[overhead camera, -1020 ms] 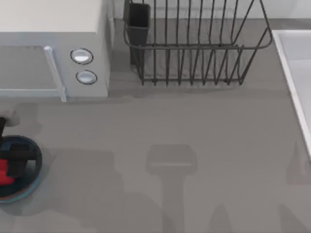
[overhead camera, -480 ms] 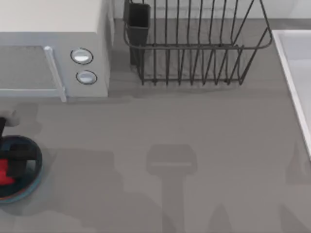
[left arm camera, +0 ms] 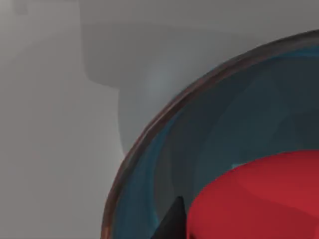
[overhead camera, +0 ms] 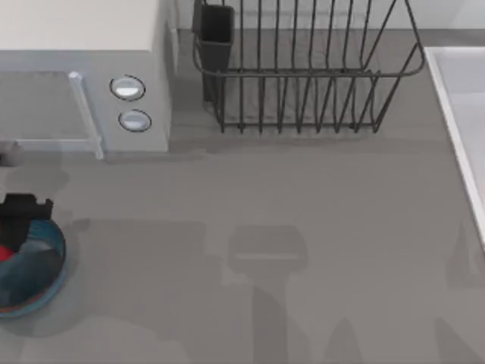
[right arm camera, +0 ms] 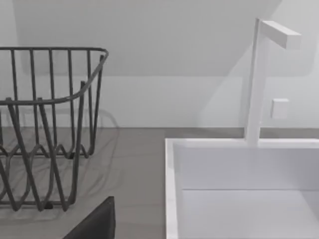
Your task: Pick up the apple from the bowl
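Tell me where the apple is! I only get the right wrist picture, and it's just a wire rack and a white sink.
Observer: In the top view, the apple is at the table's far left edge, over the blue bowl.
Operator: Is an arm near it?
Observer: Yes, the left gripper is at the bowl's back rim, right beside the apple.
Operator: Is it out of the bowl?
Observer: I can't tell. The left wrist view shows it big and red against the bowl's teal inside.
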`<state>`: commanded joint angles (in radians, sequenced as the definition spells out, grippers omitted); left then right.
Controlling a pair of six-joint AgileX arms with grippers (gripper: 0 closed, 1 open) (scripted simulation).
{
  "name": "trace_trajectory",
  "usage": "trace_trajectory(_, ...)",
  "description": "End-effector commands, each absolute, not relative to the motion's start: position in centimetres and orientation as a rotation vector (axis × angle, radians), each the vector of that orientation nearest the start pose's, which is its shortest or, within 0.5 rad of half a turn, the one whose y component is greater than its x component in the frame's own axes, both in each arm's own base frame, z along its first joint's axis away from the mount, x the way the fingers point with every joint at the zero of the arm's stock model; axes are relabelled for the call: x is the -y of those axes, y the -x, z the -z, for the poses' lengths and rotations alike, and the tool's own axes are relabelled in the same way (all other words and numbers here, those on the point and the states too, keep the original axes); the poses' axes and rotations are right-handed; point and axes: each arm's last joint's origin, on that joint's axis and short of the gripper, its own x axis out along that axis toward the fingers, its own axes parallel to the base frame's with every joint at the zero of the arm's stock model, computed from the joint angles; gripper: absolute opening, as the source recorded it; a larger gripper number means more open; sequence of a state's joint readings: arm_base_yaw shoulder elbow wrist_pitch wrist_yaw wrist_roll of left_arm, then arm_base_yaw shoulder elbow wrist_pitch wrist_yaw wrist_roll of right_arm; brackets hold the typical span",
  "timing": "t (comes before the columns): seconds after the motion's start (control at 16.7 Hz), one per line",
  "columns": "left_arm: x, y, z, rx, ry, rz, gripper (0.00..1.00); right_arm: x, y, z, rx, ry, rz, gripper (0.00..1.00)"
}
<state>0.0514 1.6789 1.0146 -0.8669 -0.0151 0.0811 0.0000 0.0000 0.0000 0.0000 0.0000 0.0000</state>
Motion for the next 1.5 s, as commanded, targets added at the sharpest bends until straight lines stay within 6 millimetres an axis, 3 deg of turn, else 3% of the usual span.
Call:
trace_trajectory(0.3, -1.8, -30.5, -25.5, -1.552, -0.035, 0.008, 0.0, 0.1, -10.6, -16.0, 0.0, 0.0, 0.0, 1.0)
trace_trajectory(0.54, -1.7, -28.9, -33.3, -1.547, -0.035, 0.008, 0.0, 0.1, -10.6, -16.0, 0.0, 0.0, 0.0, 1.0)
trace_trajectory(0.72, -1.6, -27.3, -36.7, -1.526, -0.035, 0.007, 0.0, 0.1, -10.6, -16.0, 0.0, 0.0, 0.0, 1.0)
trace_trajectory(0.84, -1.6, -26.7, -37.6, -1.518, -0.035, 0.006, 0.0, 0.1, -10.6, -16.0, 0.0, 0.0, 0.0, 1.0)
trace_trajectory(1.2, -1.3, -27.3, -37.4, -1.52, -0.032, 0.004, 0.0, 0.1, -10.6, -16.0, 0.0, 0.0, 0.0, 1.0)
trace_trajectory(1.38, 1.6, -30.2, -36.4, -1.525, -0.025, 0.009, 0.0, 0.1, -10.6, -16.0, 0.0, 0.0, 0.0, 1.0)
trace_trajectory(1.5, 5.6, -32.9, -34.7, -1.544, -0.021, 0.013, 0.0, 0.1, -10.6, -16.0, 0.0, 0.0, 0.0, 1.0)
